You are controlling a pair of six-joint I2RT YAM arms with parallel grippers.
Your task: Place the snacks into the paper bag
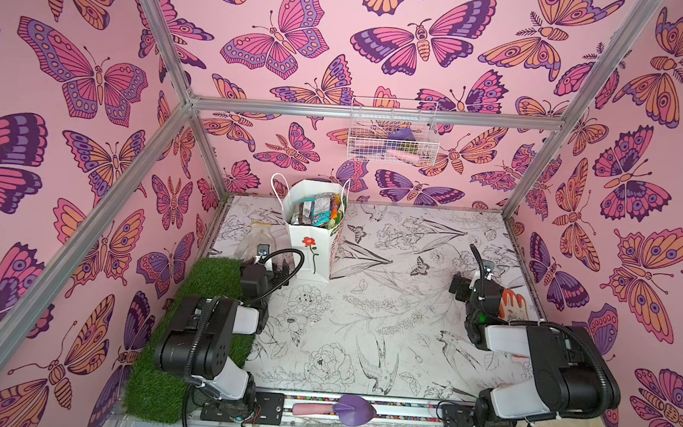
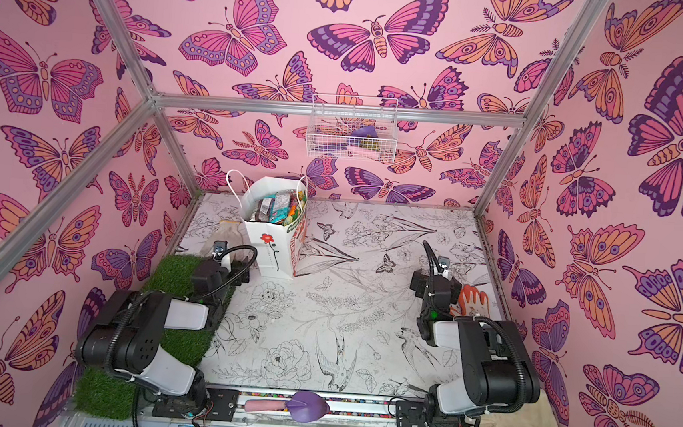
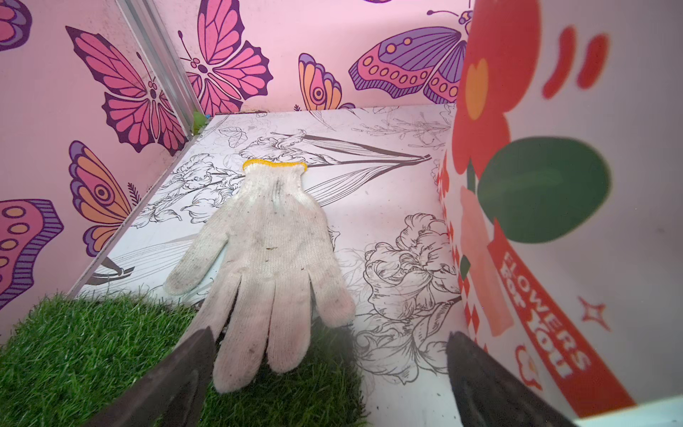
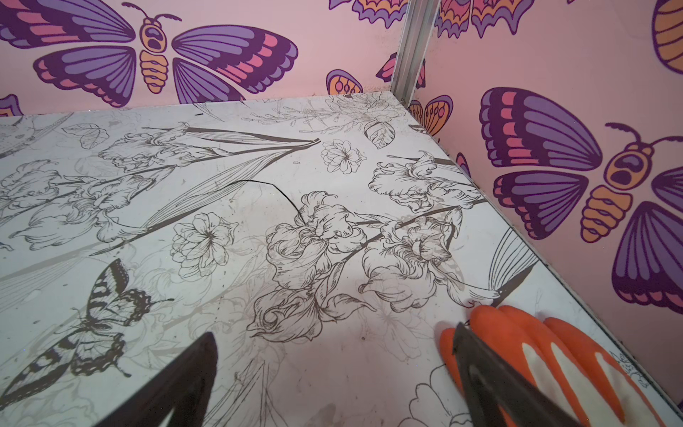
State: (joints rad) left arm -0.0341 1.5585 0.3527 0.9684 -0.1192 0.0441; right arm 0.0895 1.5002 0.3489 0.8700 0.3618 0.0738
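Note:
The white paper bag (image 1: 302,261) (image 2: 268,259) with a red flower on its side stands upright at the back left of the table. Its mouth is open, and several snacks (image 1: 314,213) (image 2: 278,209) fill it to the top. My left gripper (image 3: 330,334) (image 1: 269,268) is open and empty, low over the edge of the grass mat, with the bag's printed side (image 3: 591,229) close beside one finger. My right gripper (image 4: 335,330) (image 1: 465,286) is open and empty over bare table at the right. No snack lies on the table in any view.
A white knit glove (image 3: 266,258) (image 1: 252,236) lies ahead of my left gripper, its fingers on the grass mat (image 3: 92,351) (image 1: 180,335). An orange glove (image 4: 554,355) (image 1: 512,305) lies by my right gripper's finger. A wire basket (image 1: 392,135) hangs on the back wall. A purple trowel (image 1: 341,408) lies at the front rail.

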